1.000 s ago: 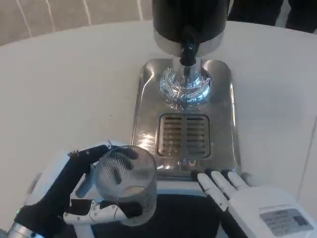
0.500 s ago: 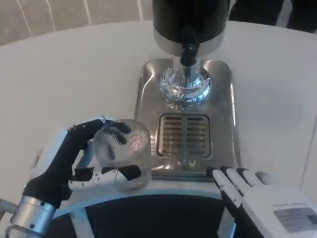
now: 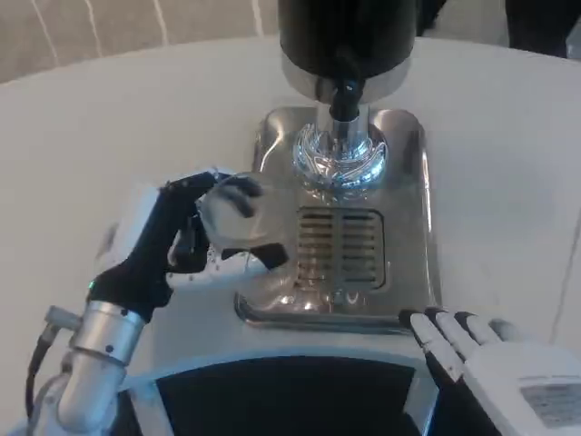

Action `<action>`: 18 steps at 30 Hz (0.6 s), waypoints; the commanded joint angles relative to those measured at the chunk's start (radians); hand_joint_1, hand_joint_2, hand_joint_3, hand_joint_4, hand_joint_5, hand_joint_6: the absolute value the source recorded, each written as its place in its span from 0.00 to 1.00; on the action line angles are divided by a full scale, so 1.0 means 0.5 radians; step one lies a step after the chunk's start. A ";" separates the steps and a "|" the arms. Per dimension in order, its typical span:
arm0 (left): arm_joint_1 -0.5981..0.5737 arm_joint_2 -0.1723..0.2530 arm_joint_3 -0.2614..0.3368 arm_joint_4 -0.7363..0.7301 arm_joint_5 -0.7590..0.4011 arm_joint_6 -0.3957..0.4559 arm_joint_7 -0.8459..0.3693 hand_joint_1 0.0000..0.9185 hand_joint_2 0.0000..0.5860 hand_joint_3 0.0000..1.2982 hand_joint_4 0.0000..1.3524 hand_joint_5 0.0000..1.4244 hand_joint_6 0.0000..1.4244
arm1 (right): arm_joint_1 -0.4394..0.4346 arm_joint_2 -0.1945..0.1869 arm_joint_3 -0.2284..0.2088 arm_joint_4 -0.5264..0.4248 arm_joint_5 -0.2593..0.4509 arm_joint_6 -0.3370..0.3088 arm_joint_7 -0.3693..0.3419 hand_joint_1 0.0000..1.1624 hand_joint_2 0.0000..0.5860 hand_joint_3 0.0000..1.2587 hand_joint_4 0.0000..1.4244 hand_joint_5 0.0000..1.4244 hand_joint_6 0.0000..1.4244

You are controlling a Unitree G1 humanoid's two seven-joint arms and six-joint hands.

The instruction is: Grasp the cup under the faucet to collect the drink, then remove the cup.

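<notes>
White table (image 3: 109, 118) takes up most of the shot, round-edged, with a strip of beige floor past its far edge at top left. One dispenser (image 3: 349, 36) sits at the far side, black body with a chrome band, and one black faucet (image 3: 344, 98) sticks down from it over a shiny chrome dome. Under that is one steel drip tray (image 3: 413, 227) with a slotted grate (image 3: 338, 245) in the middle.

Two hands in the frame. Left hand (image 3: 186, 241) is wrapped around the one clear cup (image 3: 231, 222), fingers closed on it from the side, thumb low across the front. It's blurry, so I can't tell what's in the cup, if anything. The cup is over the left edge of the tray, beside the grate and nearer than the faucet, so not under the spout. The silver forearm runs down to the bottom left corner.

Right hand (image 3: 495, 363) is at the bottom right, just off the tray's near right corner, palm down, fingers straight and slightly spread, holding nothing. A dark panel fills the bottom edge between the two arms.
</notes>
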 commanded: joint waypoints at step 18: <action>-0.436 -0.207 -0.297 0.411 0.165 0.053 0.327 0.66 0.01 0.72 0.84 0.98 1.00 | 0.103 0.081 -0.231 -0.028 0.194 -0.141 0.001 0.20 0.90 0.00 0.00 0.00 0.00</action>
